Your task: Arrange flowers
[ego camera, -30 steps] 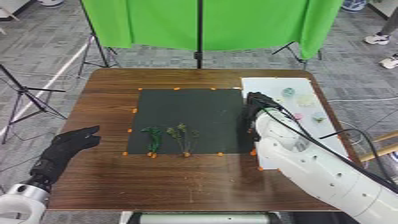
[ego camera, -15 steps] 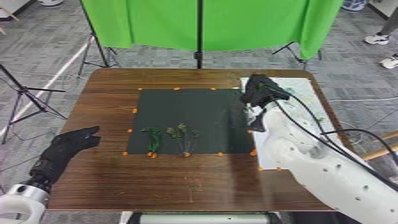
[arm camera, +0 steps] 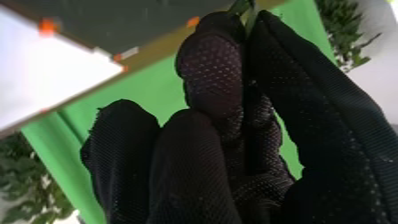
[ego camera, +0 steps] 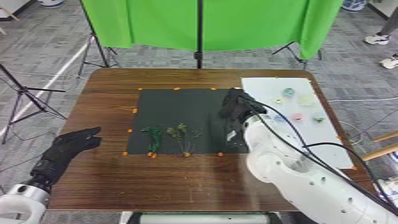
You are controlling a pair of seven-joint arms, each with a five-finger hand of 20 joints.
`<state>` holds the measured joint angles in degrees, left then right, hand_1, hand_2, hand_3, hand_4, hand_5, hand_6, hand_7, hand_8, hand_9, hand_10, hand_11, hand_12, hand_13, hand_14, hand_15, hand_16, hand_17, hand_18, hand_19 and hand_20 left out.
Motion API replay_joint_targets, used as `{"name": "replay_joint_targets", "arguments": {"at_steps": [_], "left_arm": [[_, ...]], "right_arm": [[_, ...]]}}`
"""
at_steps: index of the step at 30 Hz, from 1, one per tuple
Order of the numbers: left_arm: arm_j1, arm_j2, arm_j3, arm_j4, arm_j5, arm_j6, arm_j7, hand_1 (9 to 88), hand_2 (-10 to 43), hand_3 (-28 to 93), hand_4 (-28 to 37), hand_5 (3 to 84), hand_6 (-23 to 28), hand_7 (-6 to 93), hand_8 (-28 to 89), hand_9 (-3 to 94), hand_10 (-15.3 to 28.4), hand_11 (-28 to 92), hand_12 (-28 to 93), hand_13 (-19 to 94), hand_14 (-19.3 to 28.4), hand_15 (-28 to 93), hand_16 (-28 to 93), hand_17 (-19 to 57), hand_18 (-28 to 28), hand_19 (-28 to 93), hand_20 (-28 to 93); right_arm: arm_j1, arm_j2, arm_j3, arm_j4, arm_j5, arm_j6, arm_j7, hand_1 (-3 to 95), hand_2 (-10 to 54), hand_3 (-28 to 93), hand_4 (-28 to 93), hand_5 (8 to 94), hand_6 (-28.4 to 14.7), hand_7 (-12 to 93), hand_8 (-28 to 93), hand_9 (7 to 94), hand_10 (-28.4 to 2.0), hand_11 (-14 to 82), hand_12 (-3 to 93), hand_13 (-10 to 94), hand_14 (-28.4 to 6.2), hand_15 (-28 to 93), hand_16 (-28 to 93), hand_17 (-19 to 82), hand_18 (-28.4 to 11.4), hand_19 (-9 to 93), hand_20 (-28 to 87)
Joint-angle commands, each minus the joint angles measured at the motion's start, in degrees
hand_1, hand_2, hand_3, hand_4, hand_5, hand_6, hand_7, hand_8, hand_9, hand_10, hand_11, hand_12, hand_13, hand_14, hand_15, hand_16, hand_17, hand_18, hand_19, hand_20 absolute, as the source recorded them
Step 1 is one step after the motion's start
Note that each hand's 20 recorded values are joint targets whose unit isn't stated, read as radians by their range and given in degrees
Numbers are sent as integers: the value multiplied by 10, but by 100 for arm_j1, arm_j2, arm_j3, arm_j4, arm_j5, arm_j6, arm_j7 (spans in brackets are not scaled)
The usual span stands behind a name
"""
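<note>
Right hand (ego camera: pixel 234 106) has a green stem (arm camera: pixel 241 6) pinched in its fingers over the dark mat's (ego camera: pixel 178 110) right side; left hand (ego camera: pixel 69 146) looks relaxed. I'd lower it gently, right of the thin sprigs (ego camera: pixel 185 139) by the near edge. Far half's wide open.

stems (ego camera: pixel 184 136) on mat (ego camera: pixel 178 107), front L | items (ego camera: pixel 297 117) on sheet (ego camera: pixel 266 91), mat's R

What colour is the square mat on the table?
The mat is dark grey-green, clearest in the head view.
</note>
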<state>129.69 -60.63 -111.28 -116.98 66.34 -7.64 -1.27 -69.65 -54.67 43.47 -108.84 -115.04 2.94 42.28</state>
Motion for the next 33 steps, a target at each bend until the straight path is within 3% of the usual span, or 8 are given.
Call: {"name": "replay_joint_targets", "arguments": {"at_steps": [1, 33], "left_arm": [[73, -14, -27, 2, 15, -100, -112, 297, -24, 620, -183, 460, 70, 75, -52, 456, 154, 175, 105, 347, 197, 162, 0, 36, 143, 138, 143], [74, -57, -22, 10, 35, -142, -45, 292, -29, 624, -182, 460, 71, 74, -52, 455, 154, 172, 106, 347, 198, 162, 1, 35, 143, 136, 143]], "right_arm": [[-402, -325, 98, -58, -28, -176, 50, 552, -95, 568, 123, 803, -65, 382, 242, 874, -123, 590, 293, 937, 6, 779, 235, 776, -123, 932, 662], [-580, -448, 132, 112, 187, -427, 26, 531, -95, 523, 69, 782, -53, 401, 205, 871, -117, 576, 285, 937, 5, 752, 232, 765, -117, 932, 638]]}}
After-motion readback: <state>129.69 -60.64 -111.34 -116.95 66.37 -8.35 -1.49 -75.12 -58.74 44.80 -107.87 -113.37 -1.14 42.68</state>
